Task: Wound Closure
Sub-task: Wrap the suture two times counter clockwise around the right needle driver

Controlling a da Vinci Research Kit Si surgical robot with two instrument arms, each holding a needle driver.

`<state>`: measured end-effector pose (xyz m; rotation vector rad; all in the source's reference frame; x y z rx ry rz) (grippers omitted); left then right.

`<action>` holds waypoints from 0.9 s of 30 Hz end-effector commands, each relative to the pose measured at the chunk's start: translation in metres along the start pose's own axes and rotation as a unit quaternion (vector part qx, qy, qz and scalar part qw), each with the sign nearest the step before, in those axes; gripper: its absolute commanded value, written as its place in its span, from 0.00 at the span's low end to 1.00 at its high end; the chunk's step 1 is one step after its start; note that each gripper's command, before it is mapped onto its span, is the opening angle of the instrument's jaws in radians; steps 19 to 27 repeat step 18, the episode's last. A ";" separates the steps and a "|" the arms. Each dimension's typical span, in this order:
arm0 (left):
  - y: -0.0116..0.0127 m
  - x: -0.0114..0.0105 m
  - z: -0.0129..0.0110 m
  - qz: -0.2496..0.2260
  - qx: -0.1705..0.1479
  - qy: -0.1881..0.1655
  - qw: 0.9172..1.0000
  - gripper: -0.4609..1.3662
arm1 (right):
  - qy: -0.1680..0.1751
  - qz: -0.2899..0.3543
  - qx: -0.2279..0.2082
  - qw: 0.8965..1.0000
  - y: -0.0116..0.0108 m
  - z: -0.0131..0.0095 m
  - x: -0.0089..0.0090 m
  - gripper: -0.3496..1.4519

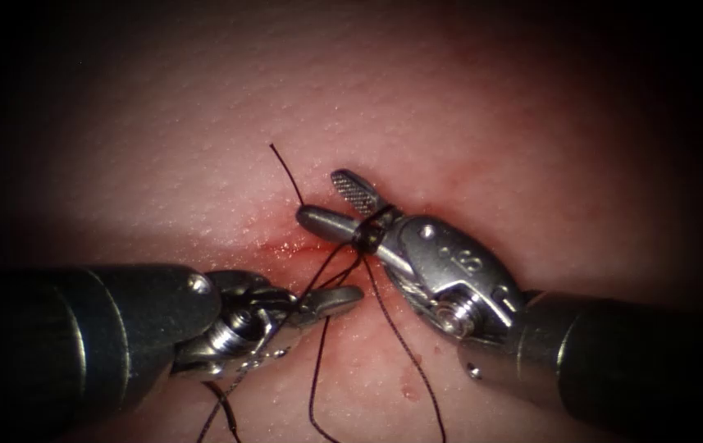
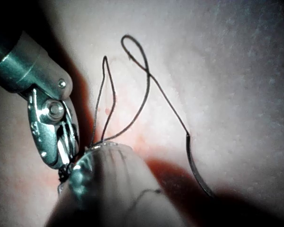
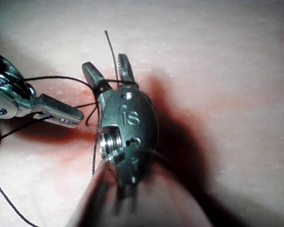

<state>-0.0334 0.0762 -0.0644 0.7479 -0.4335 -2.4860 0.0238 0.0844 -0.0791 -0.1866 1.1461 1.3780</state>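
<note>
A: Right claw (image 1: 336, 201) has its jaws parted, thread (image 1: 367, 234) wound round their base, and nothing pinched between them. The free tail of the thread stands up at about 11 o'clock from that claw.

B: And the left claw (image 1: 330, 302)?

A: Closed on the thread just at 7 o'clock of the right one, just below the cut (image 1: 285, 246).

B: What could go wrong?

A: I'd judge the wraps could slip off the open jaws, or the tail could get missed, since it is thin and stands free. A pull by the left claw could also tangle the strands hanging toward 6 o'clock.

B: The needle?

A: In the left wrist view the needle (image 2: 199, 172) lies loose on the tissue (image 1: 482, 107), out of both claws, not in the tissue. Red fluid (image 1: 410, 392) spots the surface at 6 o'clock.
</note>
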 end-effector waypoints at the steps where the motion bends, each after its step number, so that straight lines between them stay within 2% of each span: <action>1: 0.0001 0.0000 0.0000 0.001 0.000 0.000 1.000 0.06 | -0.002 -0.001 0.001 1.000 0.0000 0.0000 0.0000 0.62; 17: 0.0003 0.0000 -0.0001 0.005 0.000 0.001 1.000 0.06 | -0.005 -0.001 0.003 1.000 -0.0005 -0.0004 0.0000 0.52; 27: 0.0003 0.0000 -0.0002 0.004 0.000 0.001 1.000 0.06 | -0.005 -0.001 0.002 1.000 -0.0005 -0.0004 0.0001 0.52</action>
